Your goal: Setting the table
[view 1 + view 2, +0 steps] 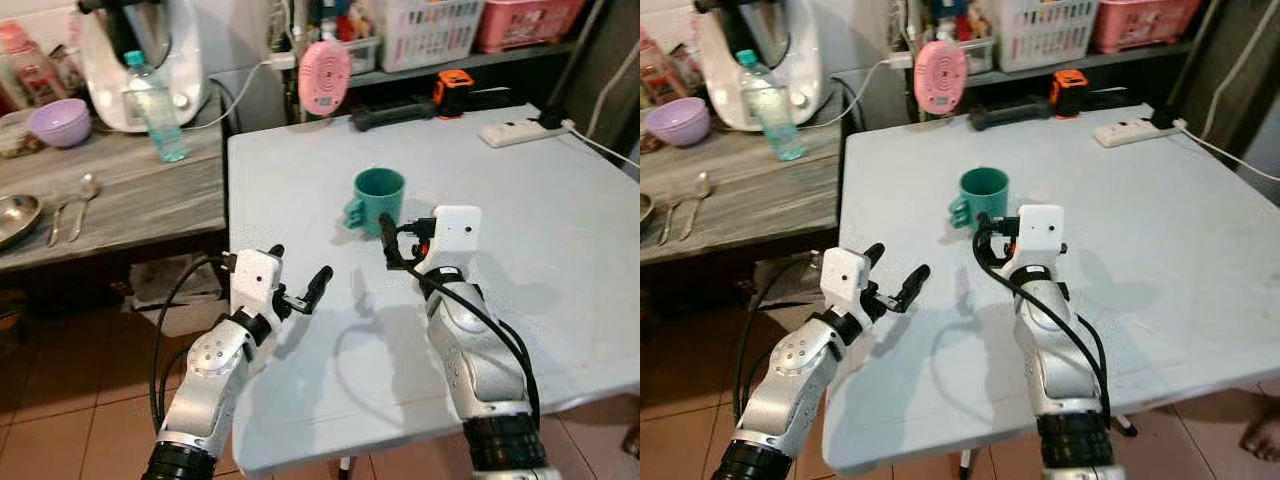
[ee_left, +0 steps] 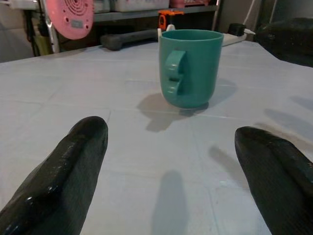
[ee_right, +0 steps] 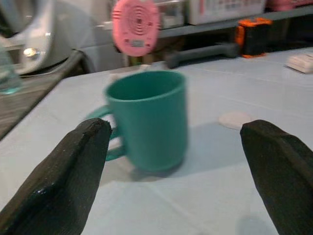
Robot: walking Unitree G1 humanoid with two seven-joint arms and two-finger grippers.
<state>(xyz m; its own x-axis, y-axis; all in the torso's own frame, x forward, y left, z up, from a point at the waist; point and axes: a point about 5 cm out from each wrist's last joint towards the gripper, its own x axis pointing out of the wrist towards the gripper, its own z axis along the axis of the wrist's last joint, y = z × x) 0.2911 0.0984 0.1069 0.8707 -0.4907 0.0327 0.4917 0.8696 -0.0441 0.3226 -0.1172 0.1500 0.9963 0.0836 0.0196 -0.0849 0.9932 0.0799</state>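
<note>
Two silver arms reach up from the near edge of a pale table in the head camera's left eye view. On the robot's left, the left gripper hovers over the table's near corner, its black fingers spread apart and holding nothing. To the right, the right gripper sits just short of a teal mug, which stands upright near the middle of the table with its handle turned toward the robot's left. Beyond the mug, at the far edge, lie a pink round device, an orange-and-black tool and a white power strip. A wooden side counter to the left carries a water bottle, a purple bowl, a spoon and a white appliance.

From the left wrist, the mug stands well ahead between two parted fingertips, handle facing the camera.

From the right wrist, the mug looms close and slightly blurred, framed by that gripper's wide-set fingertips, neither touching it.
</note>
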